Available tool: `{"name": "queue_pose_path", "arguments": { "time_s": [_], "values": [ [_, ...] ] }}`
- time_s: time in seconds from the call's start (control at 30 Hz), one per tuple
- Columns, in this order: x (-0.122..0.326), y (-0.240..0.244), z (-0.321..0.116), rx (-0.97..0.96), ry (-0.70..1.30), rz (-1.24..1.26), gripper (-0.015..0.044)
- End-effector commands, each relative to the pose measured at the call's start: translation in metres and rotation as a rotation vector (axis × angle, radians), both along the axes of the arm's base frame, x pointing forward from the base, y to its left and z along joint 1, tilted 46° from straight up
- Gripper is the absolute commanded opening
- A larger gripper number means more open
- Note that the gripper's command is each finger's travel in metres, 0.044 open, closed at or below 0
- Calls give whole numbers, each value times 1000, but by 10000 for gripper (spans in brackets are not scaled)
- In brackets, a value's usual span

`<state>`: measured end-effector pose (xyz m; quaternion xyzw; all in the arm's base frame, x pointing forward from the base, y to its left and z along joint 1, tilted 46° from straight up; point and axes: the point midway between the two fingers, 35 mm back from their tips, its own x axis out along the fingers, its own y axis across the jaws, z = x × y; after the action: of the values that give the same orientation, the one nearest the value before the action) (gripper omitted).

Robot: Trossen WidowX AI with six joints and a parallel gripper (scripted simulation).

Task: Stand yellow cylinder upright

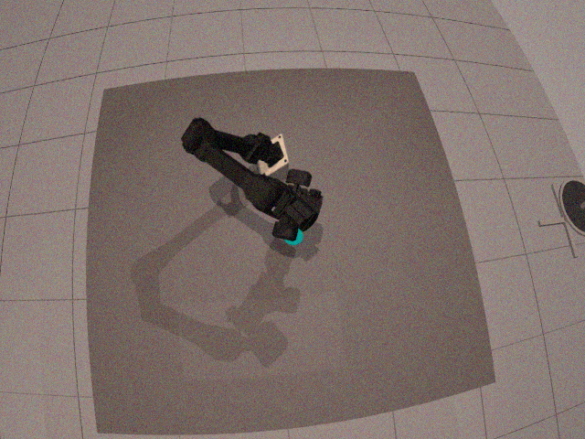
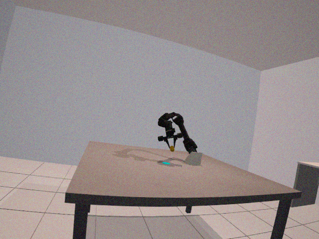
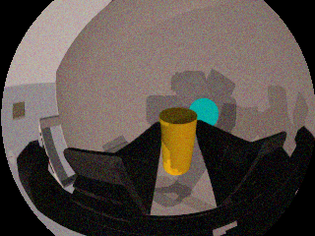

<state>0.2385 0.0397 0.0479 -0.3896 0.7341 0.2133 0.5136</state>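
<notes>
The yellow tall cylinder (image 2: pixel 172 148) (image 3: pixel 178 145) is held in the air between the fingertips. The exterior view shows it nearly end-on, so it is tilted well away from upright; its exact angle is hard to tell. My gripper (image 2: pixel 171 147) (image 3: pixel 178 125) is shut on it, above the table. In the top view the arm hides the cylinder and the fingertips. The cyan circle (image 1: pixel 297 237) (image 2: pixel 166 163) (image 3: pixel 204 111) lies flat on the table below the gripper. The top view shows it partly covered by the gripper body; the wrist view shows it just beyond the cylinder's far end.
The table (image 1: pixel 377 283) (image 2: pixel 180 182) carries the arm's base plate (image 1: pixel 284 153), close to the gripper in the top view. A grey block (image 2: pixel 195 159) stands by the arm's base in the exterior view. Arm shadows fall across the table and around the circle.
</notes>
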Motion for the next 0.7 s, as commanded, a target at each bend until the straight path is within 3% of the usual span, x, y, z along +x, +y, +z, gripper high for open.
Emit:
{"name": "queue_pose_path", "arguments": {
  "time_s": [0.0, 0.67],
  "values": [
    [-2, -1, 0, 32, -5, 1, 105],
    [-5, -2, -3, 173, -38, -4, 105]
  ]
}}
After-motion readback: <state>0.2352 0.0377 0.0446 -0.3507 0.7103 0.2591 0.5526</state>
